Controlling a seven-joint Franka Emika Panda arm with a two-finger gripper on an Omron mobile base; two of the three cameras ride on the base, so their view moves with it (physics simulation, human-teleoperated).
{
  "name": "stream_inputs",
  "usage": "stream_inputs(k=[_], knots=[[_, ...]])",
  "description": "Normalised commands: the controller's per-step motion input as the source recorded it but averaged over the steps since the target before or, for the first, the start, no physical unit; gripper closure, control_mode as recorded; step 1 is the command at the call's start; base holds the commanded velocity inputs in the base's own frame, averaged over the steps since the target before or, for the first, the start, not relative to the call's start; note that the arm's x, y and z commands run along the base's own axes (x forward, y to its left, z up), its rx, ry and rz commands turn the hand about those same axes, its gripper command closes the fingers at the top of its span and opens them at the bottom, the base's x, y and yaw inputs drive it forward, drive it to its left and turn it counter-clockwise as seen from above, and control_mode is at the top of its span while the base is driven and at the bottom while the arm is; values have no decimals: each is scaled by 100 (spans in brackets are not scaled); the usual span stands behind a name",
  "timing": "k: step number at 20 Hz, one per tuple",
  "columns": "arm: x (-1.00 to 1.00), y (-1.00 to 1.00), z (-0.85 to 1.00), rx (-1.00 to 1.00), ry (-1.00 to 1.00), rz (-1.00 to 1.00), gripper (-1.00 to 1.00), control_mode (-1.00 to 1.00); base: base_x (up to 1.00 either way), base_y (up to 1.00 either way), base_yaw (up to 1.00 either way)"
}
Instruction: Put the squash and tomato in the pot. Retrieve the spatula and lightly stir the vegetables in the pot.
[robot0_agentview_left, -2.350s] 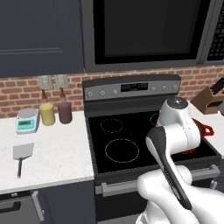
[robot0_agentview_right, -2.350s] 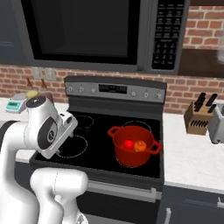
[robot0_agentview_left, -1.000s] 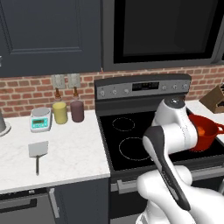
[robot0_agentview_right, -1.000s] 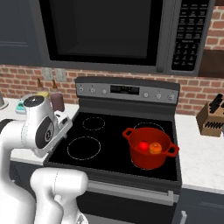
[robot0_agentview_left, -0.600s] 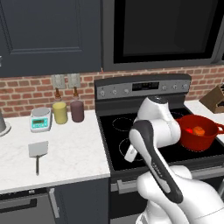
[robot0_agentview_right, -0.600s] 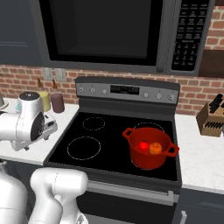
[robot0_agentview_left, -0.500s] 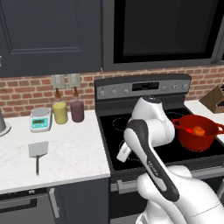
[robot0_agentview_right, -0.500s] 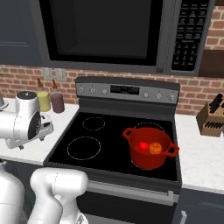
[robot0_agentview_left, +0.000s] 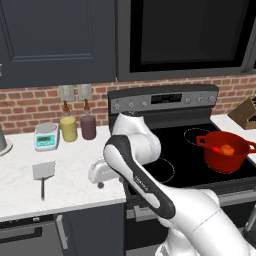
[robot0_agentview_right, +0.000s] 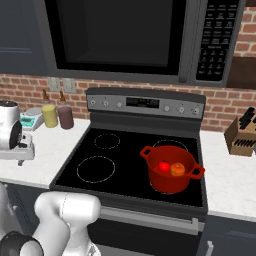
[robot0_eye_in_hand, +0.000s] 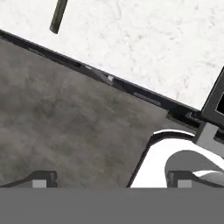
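Gripper (robot0_agentview_left: 101, 184) high over the counter's (robot0_agentview_left: 20, 187) front edge, just left of the stove (robot0_agentview_left: 175, 172); fingertips sit wide apart in hand view, nothing between them, so open. Spatula (robot0_agentview_left: 43, 176) flat on counter well left of gripper, blade toward the wall, bare counter between. Pot (robot0_agentview_right: 171, 170) on stove's front right burner, squash (robot0_agentview_right: 177, 169) and tomato (robot0_agentview_right: 163, 166) inside, side by side. Scale (robot0_agentview_left: 46, 136) and 2 jars (robot0_agentview_left: 78, 127) at the back wall.
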Motion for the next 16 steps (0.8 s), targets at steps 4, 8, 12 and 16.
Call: stream_inputs(k=[4, 8, 12, 16], knots=[[1, 100, 0, -15, 24, -50, -100, -100, 0, 0, 0], [23, 100, -4, -20, 3, -42, -100, -100, 0, 0, 0], [49, 99, -14, -11, 2, -36, -100, -100, 0, 0, 0], [52, 62, -22, -1, 8, -22, -100, -100, 0, 0, 0]])
